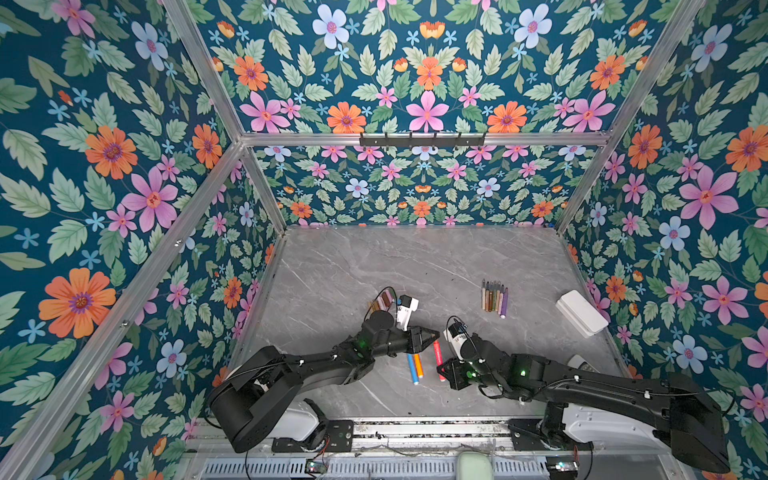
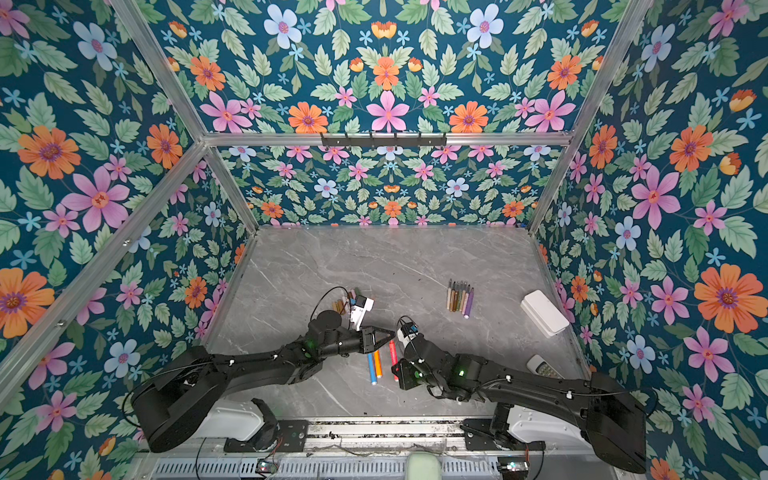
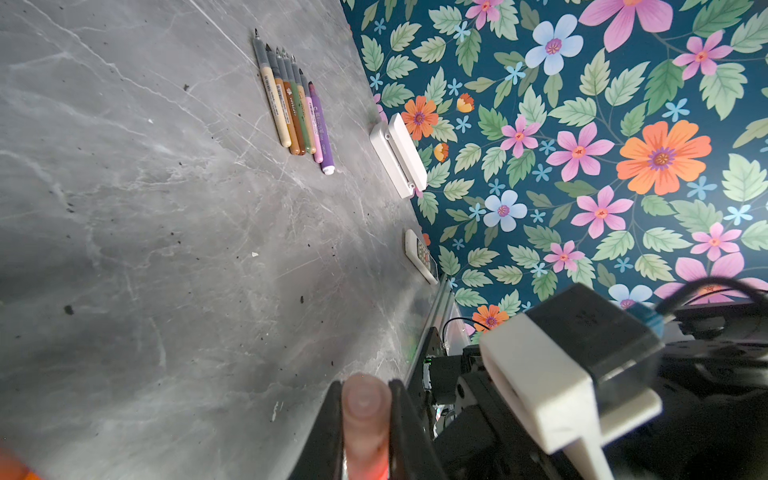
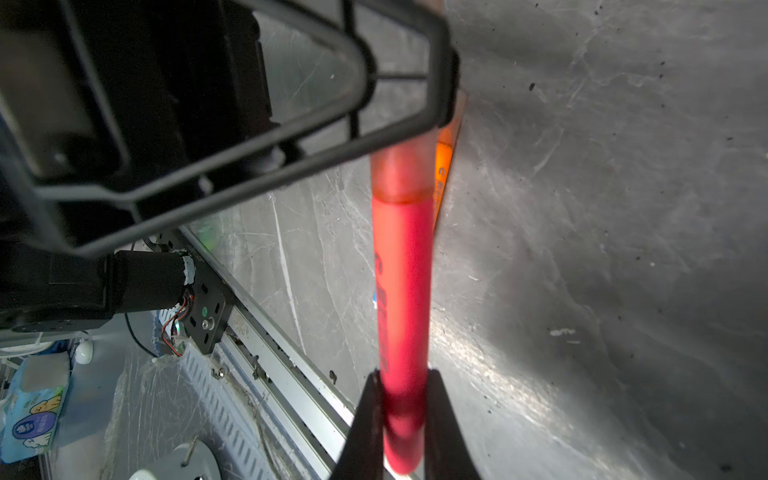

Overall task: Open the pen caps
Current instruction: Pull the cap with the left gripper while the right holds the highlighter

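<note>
left gripper (image 1: 435, 333) straddles the cap (image 3: 365, 401), right gripper (image 4: 405, 395) clamps the pen (image 4: 401, 282); a crooked pull probably slips one grip.

One red pen (image 2: 393, 353) gripped at one end, grey table (image 2: 415, 266) beneath.
My left gripper (image 2: 390, 333) is about to close on its far end and my right gripper (image 2: 397, 371) pinches its near end. A blue pen (image 2: 371, 368) and an orange pen (image 2: 377, 362) lie just beside it, and a row of pens (image 2: 459, 298) well apart.

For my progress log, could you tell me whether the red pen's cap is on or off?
On: in the right wrist view the translucent cap meets the red pen with no gap or tip showing.
</note>
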`<state>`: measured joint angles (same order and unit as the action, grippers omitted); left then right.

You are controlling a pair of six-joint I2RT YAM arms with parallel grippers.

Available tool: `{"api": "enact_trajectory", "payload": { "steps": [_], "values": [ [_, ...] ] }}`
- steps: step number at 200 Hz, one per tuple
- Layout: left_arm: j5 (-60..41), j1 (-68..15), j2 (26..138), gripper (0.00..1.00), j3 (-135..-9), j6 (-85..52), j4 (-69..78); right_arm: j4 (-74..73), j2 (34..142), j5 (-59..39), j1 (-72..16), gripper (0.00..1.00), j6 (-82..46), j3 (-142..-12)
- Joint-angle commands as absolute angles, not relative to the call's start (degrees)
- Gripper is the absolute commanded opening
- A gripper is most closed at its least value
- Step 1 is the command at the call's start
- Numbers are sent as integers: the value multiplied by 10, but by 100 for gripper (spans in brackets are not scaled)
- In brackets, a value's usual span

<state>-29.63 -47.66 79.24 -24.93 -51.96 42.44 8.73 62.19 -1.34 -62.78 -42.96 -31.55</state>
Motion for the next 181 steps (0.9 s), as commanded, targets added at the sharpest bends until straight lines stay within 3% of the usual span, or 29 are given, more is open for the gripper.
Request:
{"api": "enact_trajectory", "payload": {
  "steps": [1,38,113,157,181],
  "values": [
    [-301,-476,792,23,-254,-507,431,84,620,-12,-628,0,-430,-316],
    [-303,-477,796,30,-255,-509,431,83,623,-14,-628,0,-430,-318],
    [-304,-481,800,28,-257,-509,432,83,626,-14,-628,0,-429,-320],
    [-303,-483,799,19,-257,-508,432,85,625,-14,-628,0,-429,-321],
    [-305,-483,798,6,-257,-507,433,86,626,-14,-628,0,-428,-321]
  ]
}}
